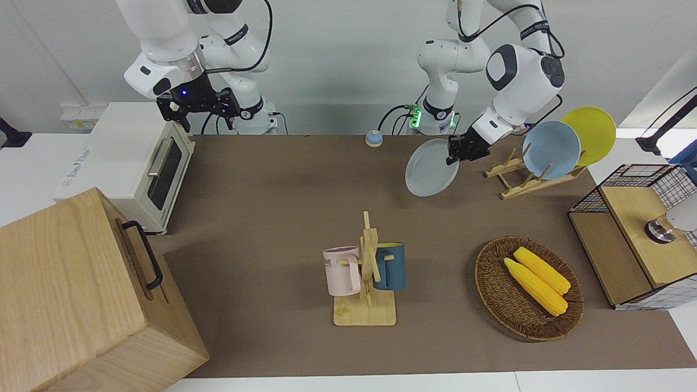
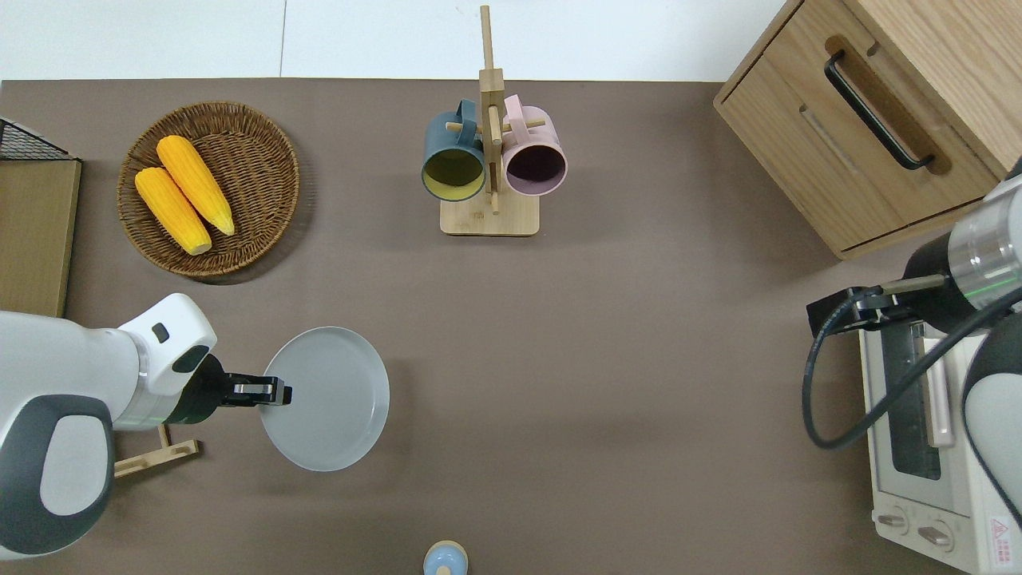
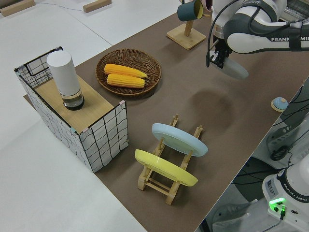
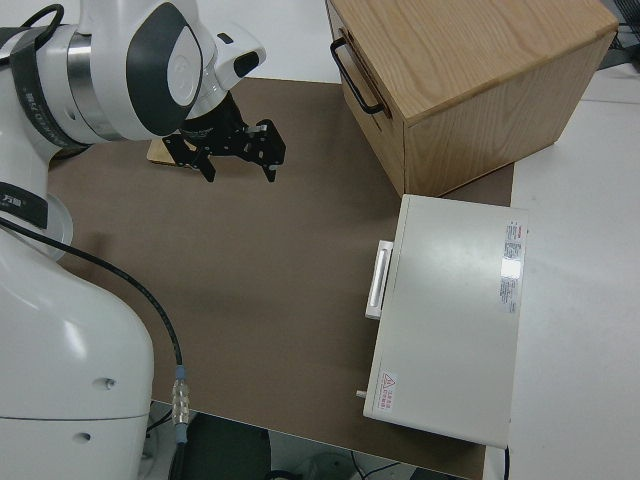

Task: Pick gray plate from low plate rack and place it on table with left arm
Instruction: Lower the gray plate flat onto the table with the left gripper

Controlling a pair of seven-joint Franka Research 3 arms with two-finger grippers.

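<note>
The low plate rack stands near the edge of the table closest to the robots, toward the left arm's end. It holds two plates that lean in its slots: a light blue plate and a yellow plate; the yellow one is closer to that end of the table. The slots of the rack toward the middle of the table are free.

A woven basket lies near the edge farthest from the robots, also toward the left arm's end, and two yellow corn cobs lie side by side in it. At the very end of the table there is a wire basket with a wooden top, and a white cylinder stands on this top. A wooden mug stand at the middle of the farthest edge carries a dark blue mug and a pink mug.

The left arm reaches out from above the rack toward the middle of the table. The left gripper is closed on the rim of the gray plate, at the side of the plate toward the rack. The plate is in the air over bare table beside the rack, tilted, and its shadow falls on the mat below.

The right gripper is parked with its fingers apart.
</note>
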